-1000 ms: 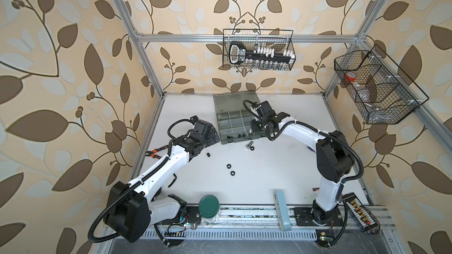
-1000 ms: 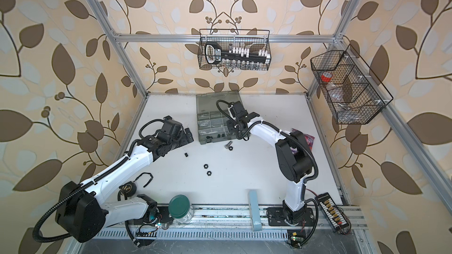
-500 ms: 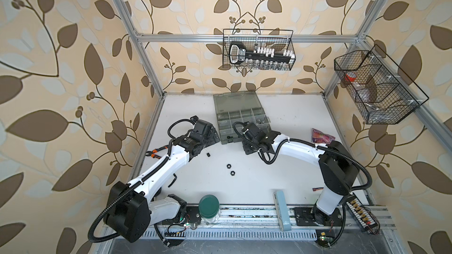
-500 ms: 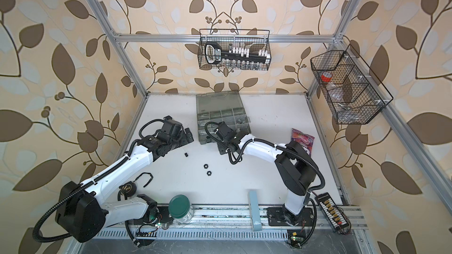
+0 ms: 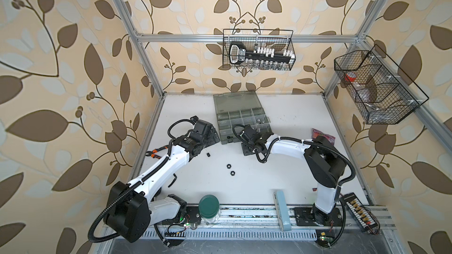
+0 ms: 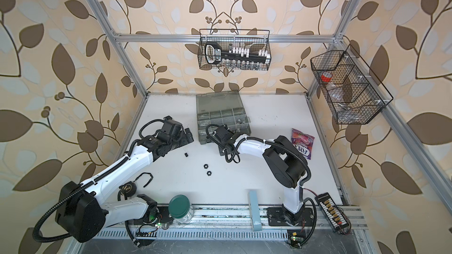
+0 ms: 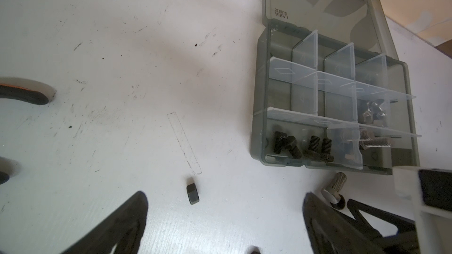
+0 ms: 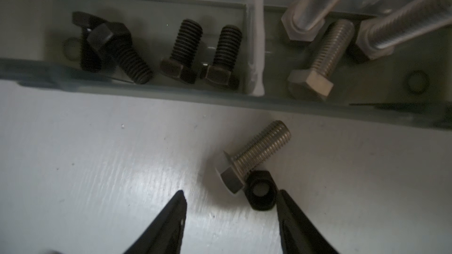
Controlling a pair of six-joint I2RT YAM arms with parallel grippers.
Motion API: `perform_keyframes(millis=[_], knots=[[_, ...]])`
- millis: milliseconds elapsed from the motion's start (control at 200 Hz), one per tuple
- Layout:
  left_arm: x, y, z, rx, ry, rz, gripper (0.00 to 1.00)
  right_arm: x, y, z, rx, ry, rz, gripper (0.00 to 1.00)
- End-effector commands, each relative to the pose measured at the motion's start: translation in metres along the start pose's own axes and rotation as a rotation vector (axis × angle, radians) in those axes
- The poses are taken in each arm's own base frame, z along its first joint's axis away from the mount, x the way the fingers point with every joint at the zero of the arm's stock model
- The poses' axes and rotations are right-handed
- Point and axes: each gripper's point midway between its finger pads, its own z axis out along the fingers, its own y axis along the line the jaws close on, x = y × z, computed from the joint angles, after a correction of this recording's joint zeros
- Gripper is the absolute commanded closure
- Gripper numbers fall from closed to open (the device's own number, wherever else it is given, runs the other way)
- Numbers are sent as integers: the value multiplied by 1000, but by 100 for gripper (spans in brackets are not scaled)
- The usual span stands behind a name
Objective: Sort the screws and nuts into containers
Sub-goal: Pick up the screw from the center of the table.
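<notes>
R pincer (image 8: 231,192) spread, empty, by silver bolt (image 8: 259,152) + black nut (image 8: 261,194) on counter (image 8: 97,155) beside case (image 8: 146,91), L pincer (image 7: 225,194) spread wide

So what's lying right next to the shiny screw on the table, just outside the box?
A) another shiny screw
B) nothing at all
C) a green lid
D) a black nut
D: in the right wrist view a black nut sits against the head of the silver screw on the white table, just outside the wall of the organizer case.
</notes>
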Motion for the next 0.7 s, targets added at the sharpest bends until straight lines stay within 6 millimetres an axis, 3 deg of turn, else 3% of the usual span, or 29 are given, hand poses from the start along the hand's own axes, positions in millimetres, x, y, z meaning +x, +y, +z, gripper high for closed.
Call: perform_keyframes(millis=[0, 215, 695], knots=[[0, 5, 1, -12, 0, -14, 1, -14, 2, 3, 2, -24, 54, 40], [1, 4, 3, -14, 12, -8, 1, -22, 9, 10, -25, -36, 68, 39], [4, 3, 4, -6, 23, -13, 1, -18, -19, 24, 42, -19, 115, 42]])
